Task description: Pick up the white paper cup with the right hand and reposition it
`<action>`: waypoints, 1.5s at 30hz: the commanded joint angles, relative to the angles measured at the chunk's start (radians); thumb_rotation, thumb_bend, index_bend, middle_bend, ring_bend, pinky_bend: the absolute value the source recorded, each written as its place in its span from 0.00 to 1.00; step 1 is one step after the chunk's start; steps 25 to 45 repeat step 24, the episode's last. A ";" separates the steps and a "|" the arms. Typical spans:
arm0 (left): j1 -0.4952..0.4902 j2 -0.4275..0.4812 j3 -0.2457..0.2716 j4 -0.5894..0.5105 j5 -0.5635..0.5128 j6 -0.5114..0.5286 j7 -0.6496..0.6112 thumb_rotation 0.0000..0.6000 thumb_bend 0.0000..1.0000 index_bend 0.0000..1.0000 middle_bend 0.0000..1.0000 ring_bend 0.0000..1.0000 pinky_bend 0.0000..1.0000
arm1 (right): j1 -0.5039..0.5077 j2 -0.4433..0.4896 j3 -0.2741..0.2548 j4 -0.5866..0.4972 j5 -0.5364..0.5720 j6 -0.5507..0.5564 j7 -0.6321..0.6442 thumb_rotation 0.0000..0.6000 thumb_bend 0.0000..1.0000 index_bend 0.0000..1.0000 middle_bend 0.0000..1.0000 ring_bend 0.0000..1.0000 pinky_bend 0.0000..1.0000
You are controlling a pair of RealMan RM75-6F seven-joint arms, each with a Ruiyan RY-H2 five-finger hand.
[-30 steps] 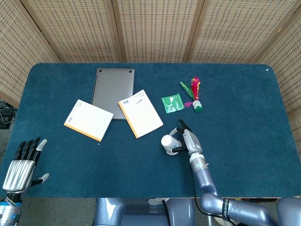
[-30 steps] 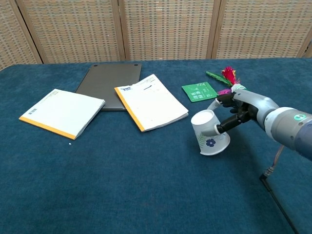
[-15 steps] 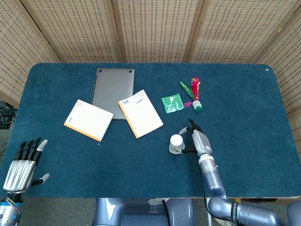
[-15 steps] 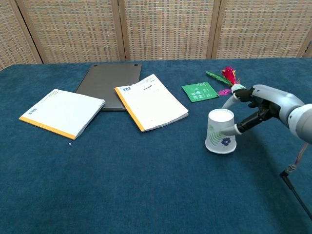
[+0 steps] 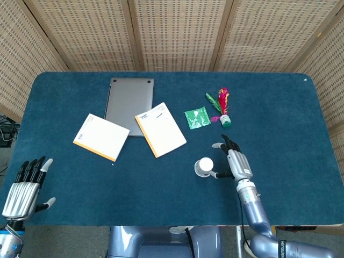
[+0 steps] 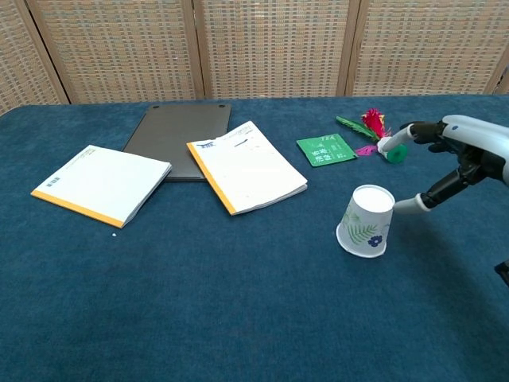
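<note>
The white paper cup (image 5: 204, 166) (image 6: 367, 222), printed with green leaves and a blue flower, stands upside down on the blue tablecloth, right of centre near the front. My right hand (image 5: 235, 161) (image 6: 462, 158) is just to its right with fingers spread and nothing in it. One fingertip (image 6: 404, 205) reaches close to the cup's side; whether it touches is unclear. My left hand (image 5: 24, 187) hangs off the table's front left corner, fingers straight, holding nothing; it shows only in the head view.
A closed grey laptop (image 5: 129, 104) lies at the back left, with two orange-edged notepads (image 5: 101, 136) (image 5: 160, 129) in front of it. A green packet (image 5: 197, 117) and a feather shuttlecock (image 5: 223, 106) lie just behind the cup and right hand.
The right hand carried the tilted cup to the right, set it down upside down, let go and drew back to the right. The left hand stayed put.
</note>
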 commanded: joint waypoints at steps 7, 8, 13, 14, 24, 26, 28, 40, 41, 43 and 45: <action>0.001 0.001 -0.008 0.007 -0.010 0.003 -0.021 1.00 0.14 0.00 0.00 0.00 0.00 | -0.100 0.120 -0.117 0.009 -0.277 0.210 -0.133 1.00 0.19 0.13 0.00 0.00 0.00; 0.001 0.001 -0.009 0.008 -0.010 0.004 -0.022 1.00 0.14 0.00 0.00 0.00 0.00 | -0.114 0.124 -0.125 0.019 -0.298 0.235 -0.141 1.00 0.18 0.09 0.00 0.00 0.00; 0.001 -0.004 -0.014 0.017 -0.009 0.012 -0.037 1.00 0.14 0.00 0.00 0.00 0.00 | -0.192 0.142 -0.173 0.104 -0.401 0.358 -0.136 1.00 0.16 0.00 0.00 0.00 0.00; 0.001 -0.005 -0.014 0.019 -0.008 0.013 -0.038 1.00 0.14 0.00 0.00 0.00 0.00 | -0.198 0.142 -0.177 0.114 -0.408 0.365 -0.133 1.00 0.16 0.00 0.00 0.00 0.00; 0.000 -0.011 -0.016 0.034 -0.009 0.013 -0.050 1.00 0.14 0.00 0.00 0.00 0.00 | -0.287 0.149 -0.230 0.201 -0.487 0.436 -0.097 1.00 0.16 0.00 0.00 0.00 0.00; 0.000 -0.011 -0.016 0.034 -0.009 0.013 -0.050 1.00 0.14 0.00 0.00 0.00 0.00 | -0.287 0.149 -0.230 0.201 -0.487 0.436 -0.097 1.00 0.16 0.00 0.00 0.00 0.00; 0.000 -0.011 -0.016 0.034 -0.009 0.013 -0.050 1.00 0.14 0.00 0.00 0.00 0.00 | -0.287 0.149 -0.230 0.201 -0.487 0.436 -0.097 1.00 0.16 0.00 0.00 0.00 0.00; 0.000 -0.011 -0.016 0.034 -0.009 0.013 -0.050 1.00 0.14 0.00 0.00 0.00 0.00 | -0.287 0.149 -0.230 0.201 -0.487 0.436 -0.097 1.00 0.16 0.00 0.00 0.00 0.00; 0.000 -0.011 -0.016 0.034 -0.009 0.013 -0.050 1.00 0.14 0.00 0.00 0.00 0.00 | -0.287 0.149 -0.230 0.201 -0.487 0.436 -0.097 1.00 0.16 0.00 0.00 0.00 0.00; 0.000 -0.011 -0.016 0.034 -0.009 0.013 -0.050 1.00 0.14 0.00 0.00 0.00 0.00 | -0.287 0.149 -0.230 0.201 -0.487 0.436 -0.097 1.00 0.16 0.00 0.00 0.00 0.00; 0.000 -0.011 -0.016 0.034 -0.009 0.013 -0.050 1.00 0.14 0.00 0.00 0.00 0.00 | -0.287 0.149 -0.230 0.201 -0.487 0.436 -0.097 1.00 0.16 0.00 0.00 0.00 0.00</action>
